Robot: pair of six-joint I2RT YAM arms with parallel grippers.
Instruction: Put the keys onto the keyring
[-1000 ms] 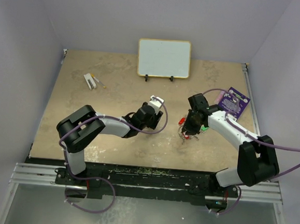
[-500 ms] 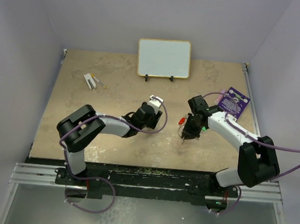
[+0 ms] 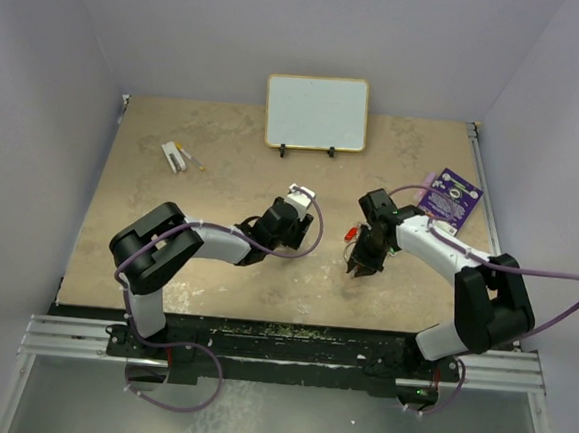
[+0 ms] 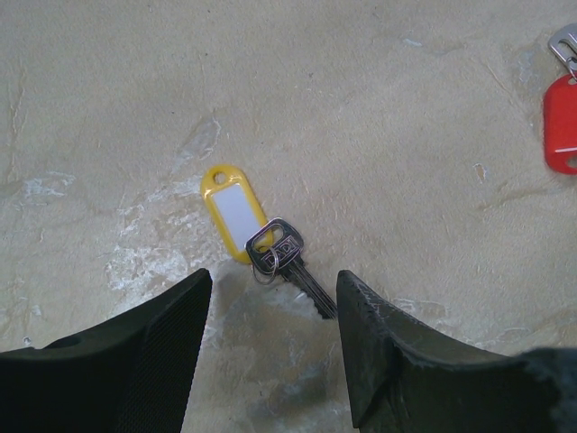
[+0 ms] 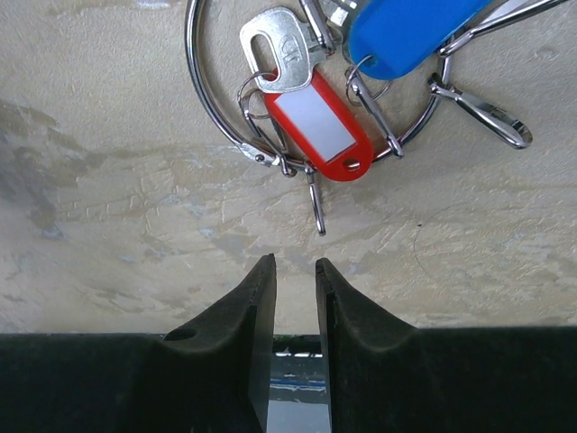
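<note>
Yellow-tagged key (image 4: 257,237) lies on the tabletop (image 4: 388,117) at twelve o'clock from the left gripper (image 4: 270,347), whose jaws stand wide apart, empty. Red-tagged key (image 5: 311,113) and blue tag (image 5: 406,32) lie across the keyring (image 5: 212,113), at twelve o'clock from the right gripper (image 5: 295,311), nearly closed, holding nothing.

Left gripper (image 4: 270,347) jaws spread wide over yellow-tagged key (image 4: 261,244) on table (image 4: 379,117); red tag (image 4: 561,122) at right edge.
</note>
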